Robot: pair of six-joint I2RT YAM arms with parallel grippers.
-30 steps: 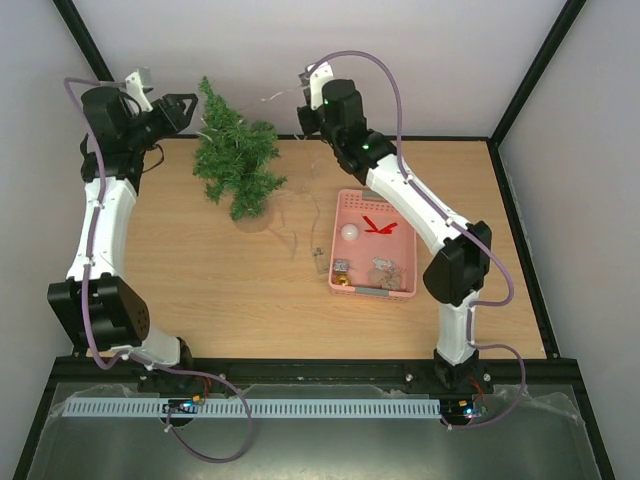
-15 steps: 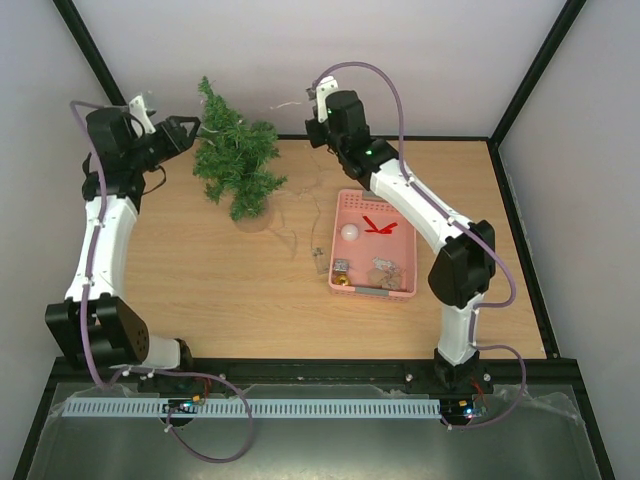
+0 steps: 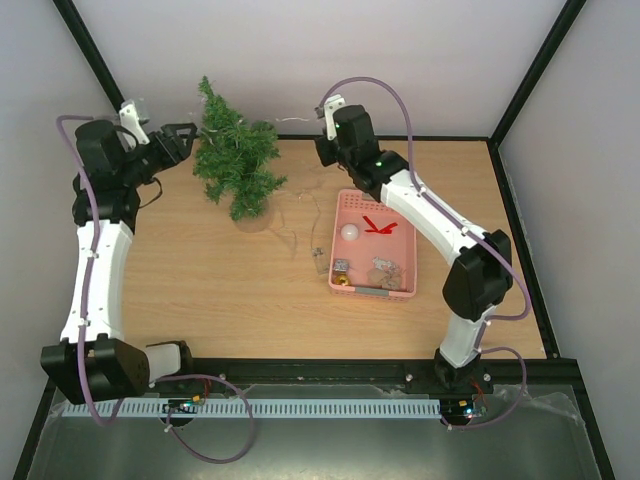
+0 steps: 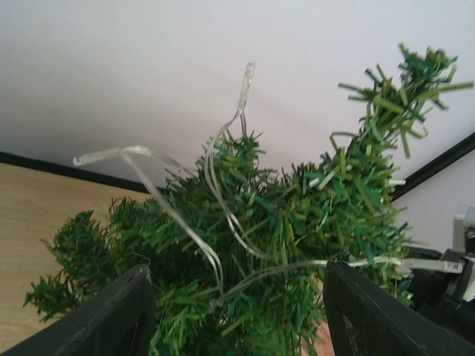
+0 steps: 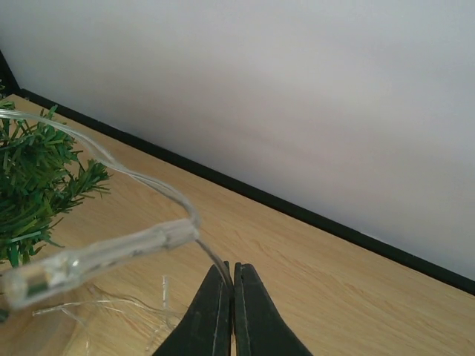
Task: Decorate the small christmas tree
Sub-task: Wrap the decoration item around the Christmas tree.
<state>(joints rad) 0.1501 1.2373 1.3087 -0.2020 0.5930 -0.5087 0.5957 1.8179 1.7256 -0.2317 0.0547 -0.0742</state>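
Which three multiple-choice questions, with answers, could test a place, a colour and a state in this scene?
1. Where does the small christmas tree stand relative to the basket?
A. inside it
B. to its left
C. to its right

2. What colour is the basket?
A. blue
B. pink
C. yellow

3. How do the jaws of the right gripper stand?
A. wide open
B. shut on a branch
C. shut on the light string

Answers:
1 B: the top view shows the tree left of the basket, apart from it.
2 B: its walls are pink.
3 C: the right wrist view shows the clear wire pinched between closed jaws.
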